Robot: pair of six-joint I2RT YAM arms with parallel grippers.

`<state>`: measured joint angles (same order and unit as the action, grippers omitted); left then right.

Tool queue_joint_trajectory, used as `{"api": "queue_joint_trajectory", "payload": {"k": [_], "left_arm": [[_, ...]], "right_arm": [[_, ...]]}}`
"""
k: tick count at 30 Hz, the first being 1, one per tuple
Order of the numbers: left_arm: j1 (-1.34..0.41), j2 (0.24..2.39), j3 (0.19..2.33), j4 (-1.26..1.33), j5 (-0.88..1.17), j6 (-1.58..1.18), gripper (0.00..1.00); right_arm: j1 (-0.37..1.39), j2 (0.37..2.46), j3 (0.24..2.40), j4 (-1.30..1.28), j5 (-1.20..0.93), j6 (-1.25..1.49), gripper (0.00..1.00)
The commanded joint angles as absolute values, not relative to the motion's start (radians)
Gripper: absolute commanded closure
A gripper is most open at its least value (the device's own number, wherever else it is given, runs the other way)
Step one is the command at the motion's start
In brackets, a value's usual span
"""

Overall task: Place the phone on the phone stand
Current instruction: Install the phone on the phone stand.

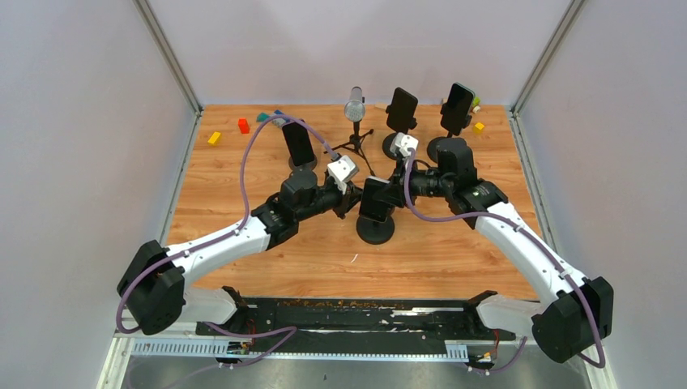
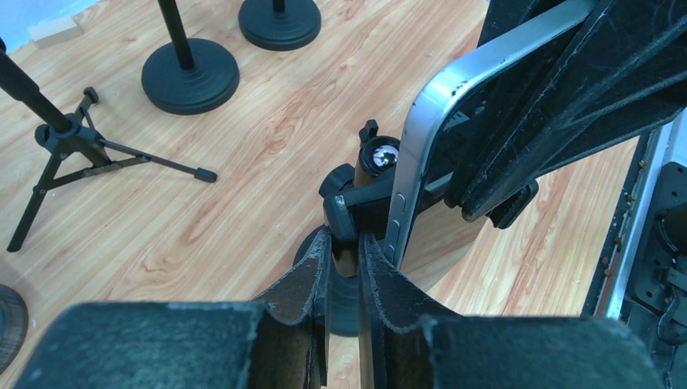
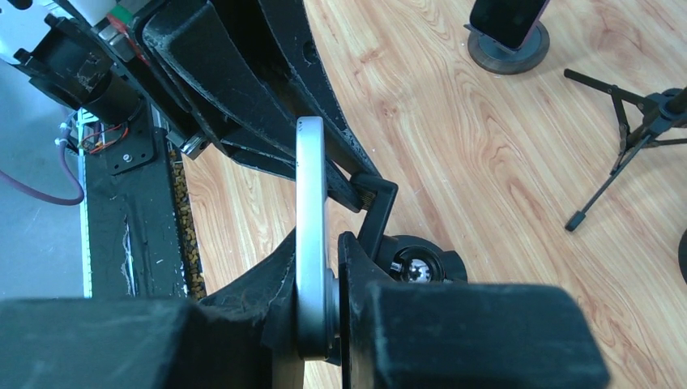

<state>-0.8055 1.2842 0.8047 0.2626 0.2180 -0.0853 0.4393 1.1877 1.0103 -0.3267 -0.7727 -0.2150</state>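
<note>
Phone [image 3: 310, 178]: upright at the centre of the table [image 1: 211, 186], silver edge showing, set against the holder of the phone stand [image 1: 376, 232].
Right gripper [image 3: 316, 243]: jaws closed on the phone's two faces, clamping it.
Left gripper [image 2: 344, 243]: jaws almost together, pinching the black holder arm of the phone stand, just beside the phone.
Far side: microphone [image 1: 354, 107] on a tripod; red block [image 1: 243, 126] and yellow block [image 1: 214, 138], well apart from both grippers.
</note>
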Motion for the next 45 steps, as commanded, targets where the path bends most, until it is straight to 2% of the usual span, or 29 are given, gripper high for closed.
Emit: {"api": "queue_joint_trajectory", "payload": {"k": [1, 27, 45], "left_arm": [[-0.821, 1.289, 0.797, 0.216, 0.208, -0.064, 1.00], [-0.885, 1.324, 0.808, 0.212, 0.193, -0.063, 1.00], [-0.924, 1.330, 0.825, 0.209, 0.197, -0.057, 1.00]], "right_arm": [[0.391, 1.189, 1.034, -0.411, -0.391, -0.229, 1.00], [0.443, 1.191, 1.083, -0.448, -0.134, -0.195, 1.00], [0.449, 1.154, 1.020, -0.391, -0.020, -0.155, 1.00]]}}
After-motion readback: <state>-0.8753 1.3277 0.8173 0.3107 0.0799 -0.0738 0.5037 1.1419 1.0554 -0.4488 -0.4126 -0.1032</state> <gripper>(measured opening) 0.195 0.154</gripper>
